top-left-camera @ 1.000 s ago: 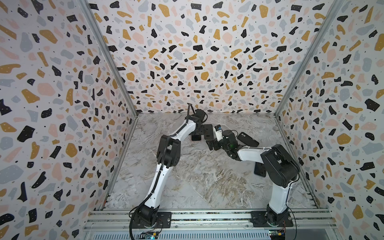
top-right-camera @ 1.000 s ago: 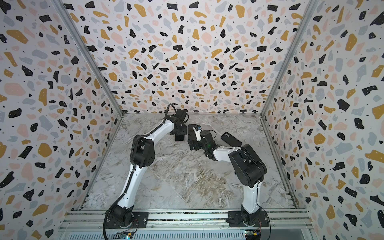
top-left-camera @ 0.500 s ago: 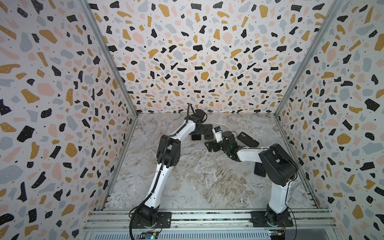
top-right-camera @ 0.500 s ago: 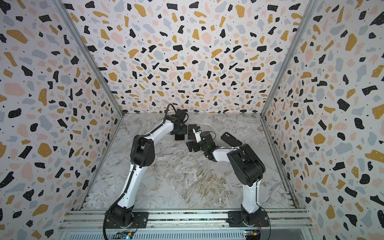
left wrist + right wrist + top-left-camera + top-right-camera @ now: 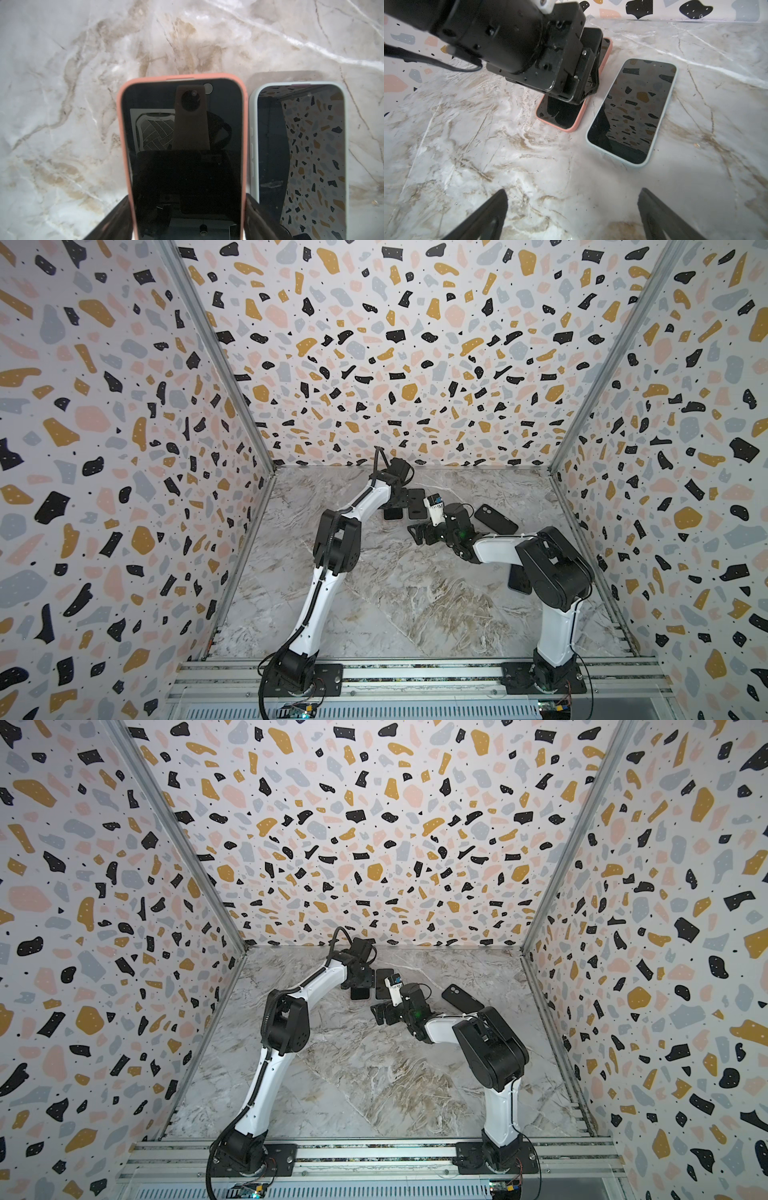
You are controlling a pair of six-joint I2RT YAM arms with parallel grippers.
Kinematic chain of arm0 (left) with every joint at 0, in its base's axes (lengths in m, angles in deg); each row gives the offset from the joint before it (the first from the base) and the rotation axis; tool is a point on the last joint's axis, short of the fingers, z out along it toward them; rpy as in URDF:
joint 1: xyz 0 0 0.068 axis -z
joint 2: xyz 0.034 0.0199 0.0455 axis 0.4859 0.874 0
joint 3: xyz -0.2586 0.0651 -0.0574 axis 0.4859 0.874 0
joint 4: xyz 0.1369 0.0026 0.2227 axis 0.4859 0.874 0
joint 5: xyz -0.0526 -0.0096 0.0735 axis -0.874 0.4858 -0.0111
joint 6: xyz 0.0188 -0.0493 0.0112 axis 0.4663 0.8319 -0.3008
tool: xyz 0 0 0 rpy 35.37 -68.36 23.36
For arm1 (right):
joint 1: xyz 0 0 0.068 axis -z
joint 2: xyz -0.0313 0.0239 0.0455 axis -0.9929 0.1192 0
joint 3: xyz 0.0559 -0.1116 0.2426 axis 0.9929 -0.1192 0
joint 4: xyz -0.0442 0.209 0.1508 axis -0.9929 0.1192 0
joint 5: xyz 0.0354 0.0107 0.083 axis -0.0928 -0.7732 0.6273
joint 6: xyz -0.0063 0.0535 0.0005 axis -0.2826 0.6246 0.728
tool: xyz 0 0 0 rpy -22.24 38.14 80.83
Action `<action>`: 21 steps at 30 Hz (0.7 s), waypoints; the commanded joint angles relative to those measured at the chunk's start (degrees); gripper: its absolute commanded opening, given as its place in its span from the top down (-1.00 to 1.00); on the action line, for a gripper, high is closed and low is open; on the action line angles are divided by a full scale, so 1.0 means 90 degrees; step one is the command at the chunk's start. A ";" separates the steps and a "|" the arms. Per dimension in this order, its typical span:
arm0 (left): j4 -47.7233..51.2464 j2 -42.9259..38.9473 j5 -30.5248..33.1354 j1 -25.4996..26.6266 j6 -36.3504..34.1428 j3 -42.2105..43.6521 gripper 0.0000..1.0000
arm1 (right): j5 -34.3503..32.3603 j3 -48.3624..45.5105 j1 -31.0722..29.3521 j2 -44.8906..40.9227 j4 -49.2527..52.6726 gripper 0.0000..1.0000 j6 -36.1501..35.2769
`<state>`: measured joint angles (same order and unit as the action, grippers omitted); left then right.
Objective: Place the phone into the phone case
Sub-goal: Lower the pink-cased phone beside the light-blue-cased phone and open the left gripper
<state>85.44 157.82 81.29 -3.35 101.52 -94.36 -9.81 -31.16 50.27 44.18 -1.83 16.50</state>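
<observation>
A phone (image 5: pixel 187 128) lies screen up in a salmon phone case (image 5: pixel 122 116) on the marble table. My left gripper (image 5: pixel 187 198) comes down over it, with one finger against each long side of the case. In both top views that gripper (image 5: pixel 397 501) (image 5: pixel 361 981) sits at the back centre, covering most of the phone (image 5: pixel 562 114). My right gripper (image 5: pixel 572 192) hovers open and empty just in front of the phones; both top views show this gripper (image 5: pixel 415 531) (image 5: pixel 380 1013) near the middle.
A second phone in a pale mint case (image 5: pixel 301 155) (image 5: pixel 633 108) (image 5: pixel 415 506) lies right beside the salmon one. A dark phone or case (image 5: pixel 496 519) (image 5: pixel 462 998) rests further right. Another dark slab (image 5: pixel 517 578) shows beneath the right arm. Patterned walls enclose three sides.
The right gripper has barely moved, still open. The left arm stays over the salmon-cased phone with no visible move.
</observation>
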 commanded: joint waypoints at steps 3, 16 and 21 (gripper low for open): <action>-0.0306 0.0101 -0.0025 -0.0025 -0.0006 0.0139 -0.53 | 0.0094 -0.0033 0.0051 0.0006 -0.0112 -0.98 0.0107; -0.0378 0.0101 0.0033 -0.0042 -0.0009 0.0221 -0.65 | 0.0137 -0.0014 0.0091 0.0055 -0.0144 -0.98 0.0136; -0.0360 0.0046 0.0055 -0.0053 0.0011 0.0182 -0.79 | 0.0135 -0.0020 0.0100 0.0080 -0.0131 -0.98 0.0129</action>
<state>83.02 158.12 81.47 -3.46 101.52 -92.18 -8.98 -31.16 50.97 44.97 -2.33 17.33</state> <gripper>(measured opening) 0.891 0.990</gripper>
